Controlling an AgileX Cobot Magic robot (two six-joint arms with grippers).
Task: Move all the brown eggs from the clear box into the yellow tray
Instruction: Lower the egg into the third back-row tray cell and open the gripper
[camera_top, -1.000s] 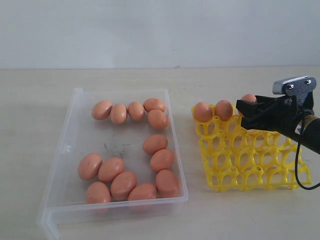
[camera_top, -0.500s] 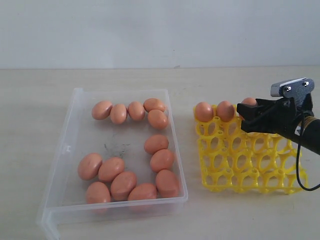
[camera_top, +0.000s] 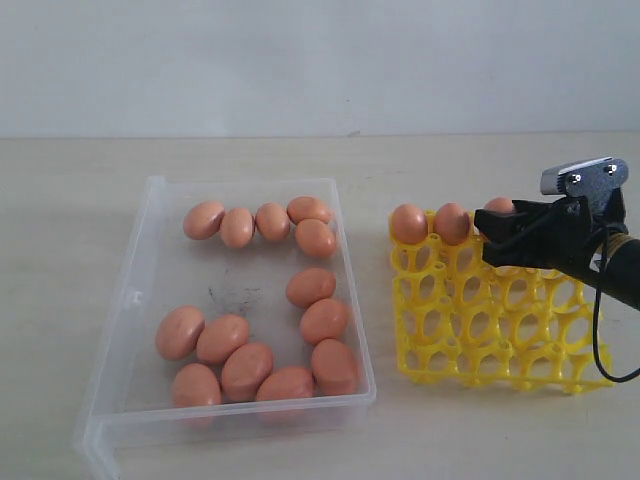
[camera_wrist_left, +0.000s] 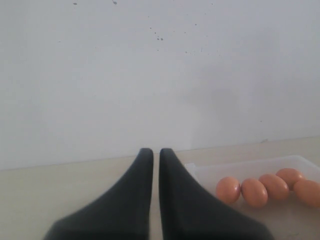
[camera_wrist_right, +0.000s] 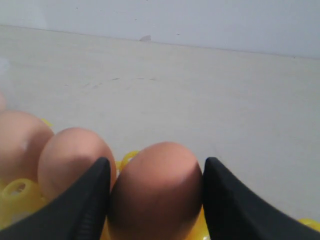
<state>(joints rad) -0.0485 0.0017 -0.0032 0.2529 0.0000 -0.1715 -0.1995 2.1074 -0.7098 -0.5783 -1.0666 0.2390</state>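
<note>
1. Exterior view: the clear box (camera_top: 150, 300) lies on the left of the table (camera_top: 480, 440). It holds thirteen brown eggs (camera_top: 247, 370): five bunched at the far end, three down the side nearest the tray and five at the near end. The yellow tray (camera_top: 500, 340) sits to the right of the box, near it but apart. Two eggs fill the first cups of its far row. The third egg (camera_top: 497, 205), next in that row, is partly hidden by the right gripper (camera_top: 490, 235).
2. Left wrist view: the left gripper (camera_wrist_left: 151, 151) is clenched on nothing, with only a thin slit between its black fingers. Five eggs lie past it in the box.
3. Right wrist view: the right gripper grasps the third egg, with a black finger (camera_wrist_right: 90, 200) pressed to each side, above the yellow cups. The two other tray eggs sit just beside it. I cannot tell whether the egg rests in its cup.
</note>
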